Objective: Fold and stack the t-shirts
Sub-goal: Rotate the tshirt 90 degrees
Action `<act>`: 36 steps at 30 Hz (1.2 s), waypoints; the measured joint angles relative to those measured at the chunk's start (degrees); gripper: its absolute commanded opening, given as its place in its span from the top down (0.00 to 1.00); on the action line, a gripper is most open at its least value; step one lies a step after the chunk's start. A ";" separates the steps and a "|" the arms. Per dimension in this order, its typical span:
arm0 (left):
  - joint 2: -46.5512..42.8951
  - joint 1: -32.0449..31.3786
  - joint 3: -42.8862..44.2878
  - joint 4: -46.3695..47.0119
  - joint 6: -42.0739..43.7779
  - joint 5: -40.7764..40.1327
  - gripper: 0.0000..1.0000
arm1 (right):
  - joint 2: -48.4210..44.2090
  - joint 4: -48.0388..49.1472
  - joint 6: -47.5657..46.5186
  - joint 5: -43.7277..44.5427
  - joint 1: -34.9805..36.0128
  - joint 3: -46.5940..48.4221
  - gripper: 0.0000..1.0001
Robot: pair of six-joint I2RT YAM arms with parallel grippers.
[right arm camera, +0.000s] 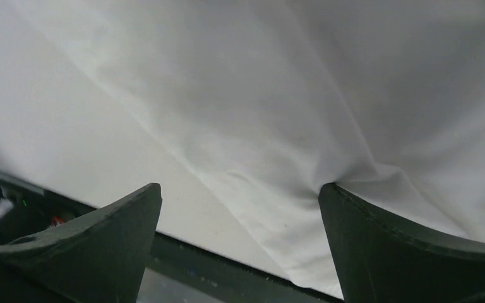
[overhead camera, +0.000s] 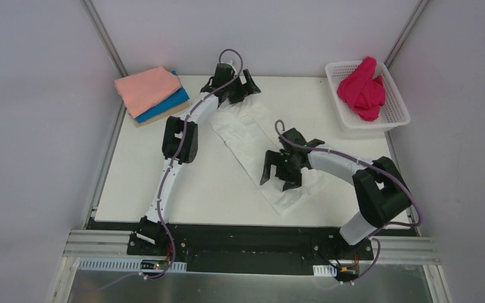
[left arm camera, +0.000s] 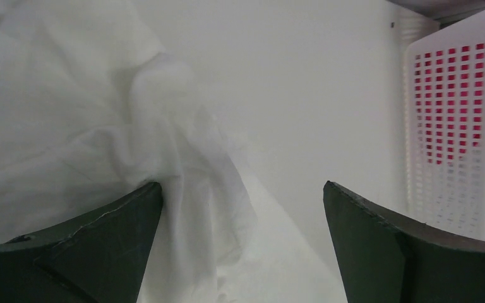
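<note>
A white t-shirt (overhead camera: 252,142) lies in a long diagonal strip across the middle of the table, no print showing. My left gripper (overhead camera: 240,88) is open at its far end, one finger pressing the crumpled cloth (left arm camera: 120,126). My right gripper (overhead camera: 281,177) is open over its near end, one finger touching the wrinkled cloth (right arm camera: 278,95). A salmon-pink t-shirt (overhead camera: 146,87) lies folded on a bright blue one (overhead camera: 167,104) at the far left corner. A magenta t-shirt (overhead camera: 363,88) is bunched in the basket.
The white lattice basket (overhead camera: 391,117) stands at the far right; it also shows in the left wrist view (left arm camera: 455,126). A tan layer (overhead camera: 148,120) lies under the folded stack. The table's dark front edge (right arm camera: 183,259) is close under my right gripper. Grey walls surround the table.
</note>
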 measured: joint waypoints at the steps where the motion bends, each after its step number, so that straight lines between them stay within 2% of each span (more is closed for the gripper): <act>1: 0.61 -0.90 0.17 1.68 -1.73 -0.20 0.00 | 0.48 -0.87 -0.44 -2.03 2.86 0.31 0.01; 5: 2.91 -3.65 0.26 9.90 -9.29 -0.61 0.00 | 5.20 -2.82 -3.17 -8.33 14.60 4.68 0.01; 9: 5.05 -5.18 0.26 17.11 -15.74 -1.03 0.00 | 9.25 -1.20 -6.25 -10.97 21.03 9.07 0.01; 19: 8.48 -5.60 0.37 28.30 -22.80 -2.60 0.00 | 16.02 3.69 -9.16 -11.74 23.37 18.91 0.01; 25: 9.92 -5.60 1.86 30.42 -24.90 -3.17 0.00 | 16.31 4.09 -8.83 -6.25 23.37 20.57 0.01; 29: 9.66 -5.60 1.99 29.44 -23.43 -4.20 0.00 | 12.33 4.50 -8.15 -0.50 23.37 16.50 0.01; 33: 8.35 -5.95 2.21 25.57 -19.15 -4.52 0.00 | 2.80 4.35 -6.80 7.45 23.37 11.69 0.01; 36: 6.58 -5.97 2.89 21.40 -14.64 -4.76 0.00 | -5.90 7.74 -4.85 12.31 23.37 7.04 0.01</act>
